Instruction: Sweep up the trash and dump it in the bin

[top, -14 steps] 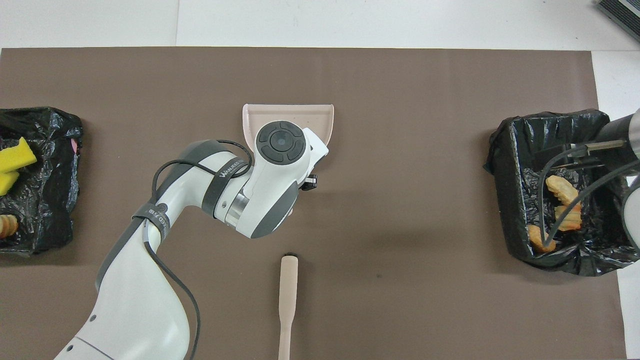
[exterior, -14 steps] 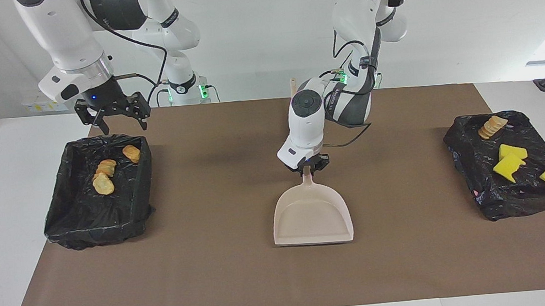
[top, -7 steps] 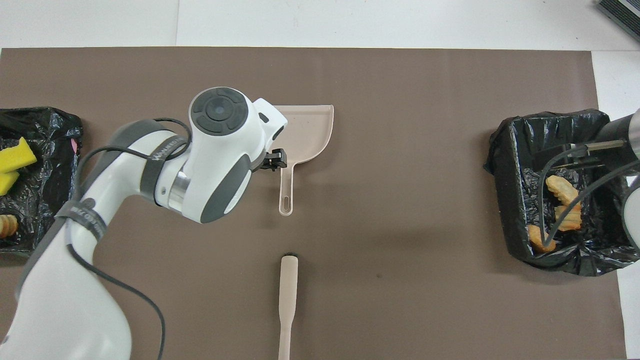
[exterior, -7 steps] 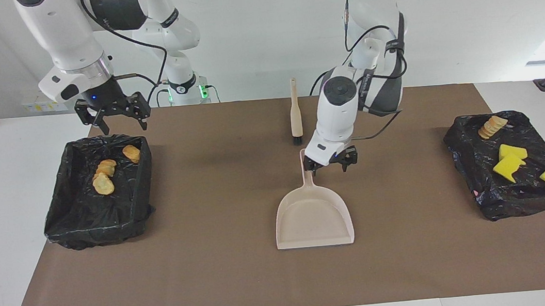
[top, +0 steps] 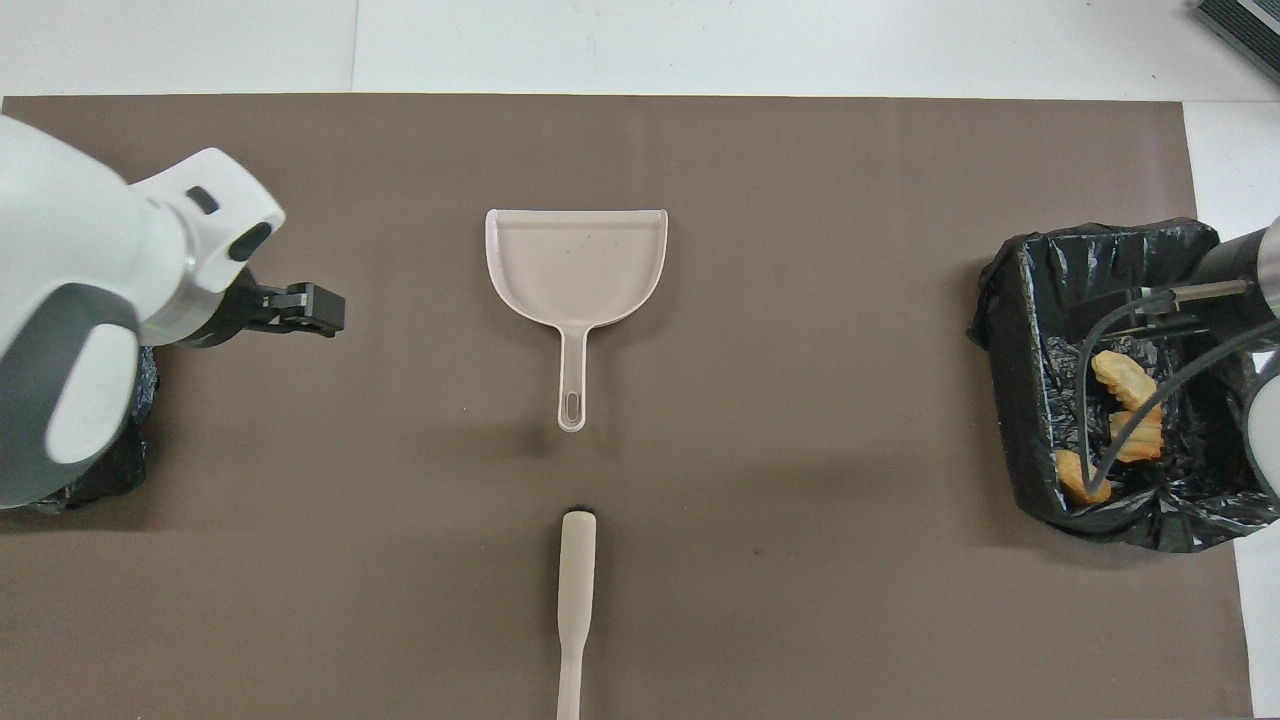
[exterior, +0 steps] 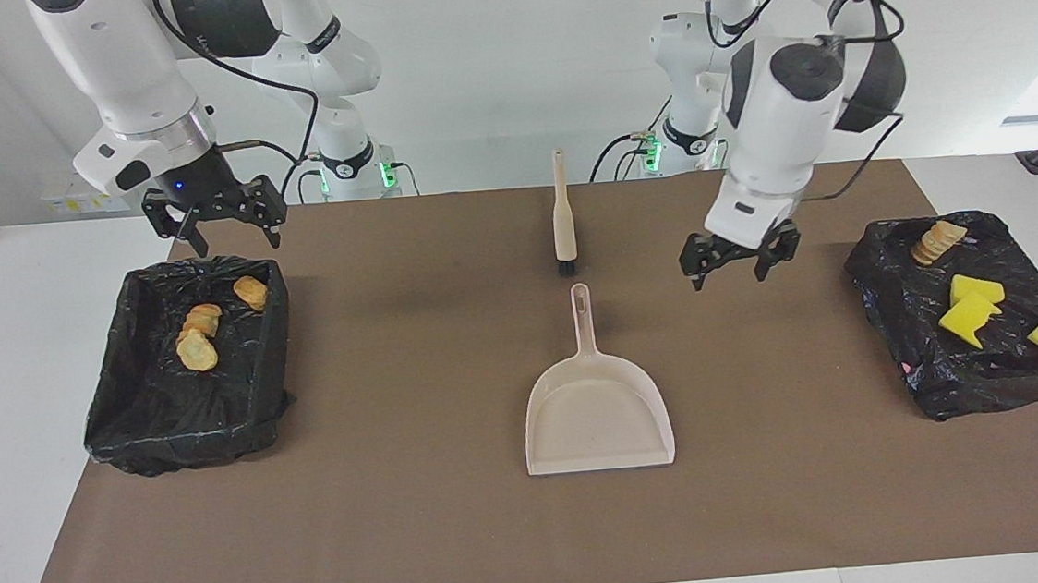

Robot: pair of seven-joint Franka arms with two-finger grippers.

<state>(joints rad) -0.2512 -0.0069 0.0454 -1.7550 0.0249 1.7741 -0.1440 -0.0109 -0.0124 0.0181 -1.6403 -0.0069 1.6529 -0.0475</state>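
1. The left gripper [exterior: 737,260] hung open and empty over the brown mat [exterior: 409,541], between the dustpan [exterior: 597,410] and the bin at the left arm's end [exterior: 980,380].
2. The right gripper [exterior: 215,218] also stood open with nothing in it, high over the bin at the right arm's end [exterior: 187,429]; that arm was waiting.
3. The dustpan lay flat and empty in the middle of the mat, its handle pointing toward the robots and its mouth away from them. From the left gripper it lay toward the right arm's end and lower down, and the left gripper was the nearer of the two to it.
4. The brush [exterior: 563,223] lay nearer to the robots than the dustpan, in one line with the dustpan's handle and apart from it.
5. The trash [exterior: 970,316] was all in the bins: yellow sponge pieces and a bread-like lump in the bin at the left arm's end, and three bread-like lumps [exterior: 197,340] in the other bin. None was seen on the mat, so I judge the task nearly finished.
6. One second before, the left gripper was closed on the dustpan's handle; now it had let go and moved toward its own bin. The dustpan and the right gripper had stayed where they were.
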